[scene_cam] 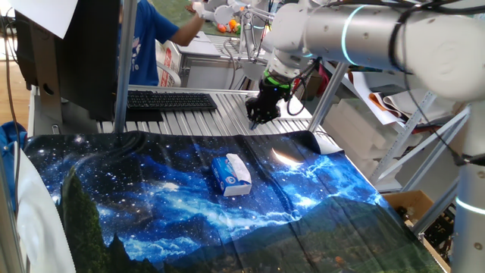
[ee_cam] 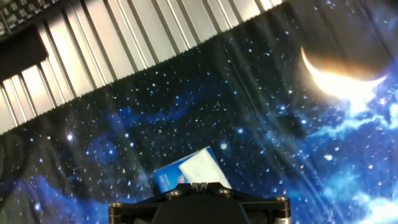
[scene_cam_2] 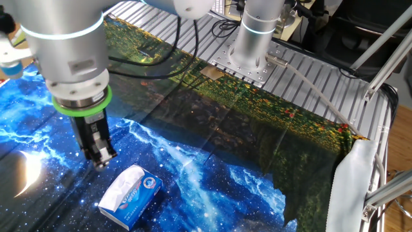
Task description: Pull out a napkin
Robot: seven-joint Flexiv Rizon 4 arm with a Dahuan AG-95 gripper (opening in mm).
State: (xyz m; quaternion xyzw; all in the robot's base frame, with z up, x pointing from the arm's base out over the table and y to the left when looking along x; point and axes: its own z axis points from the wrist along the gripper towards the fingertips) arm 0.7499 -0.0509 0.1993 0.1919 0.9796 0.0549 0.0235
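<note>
1. The hand (scene_cam_2: 101, 158) is hovering fully closed, holding nothing.
2. The napkin (scene_cam: 239, 170) is sticking out of the blue pack (scene_cam_2: 132, 196) on the bench (scene_cam: 189, 227).
3. Next, likely opening, descending, pinching.

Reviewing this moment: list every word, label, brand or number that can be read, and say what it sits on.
Nothing here can be read.
Blue pack: white print on its side, too blurred to read.
Keyboard: key legends too small.
Blue shirt of the person behind: a white mark, not legible.
Arm: no label that can be read.
Galaxy cloth: a picture only, no text.
</note>
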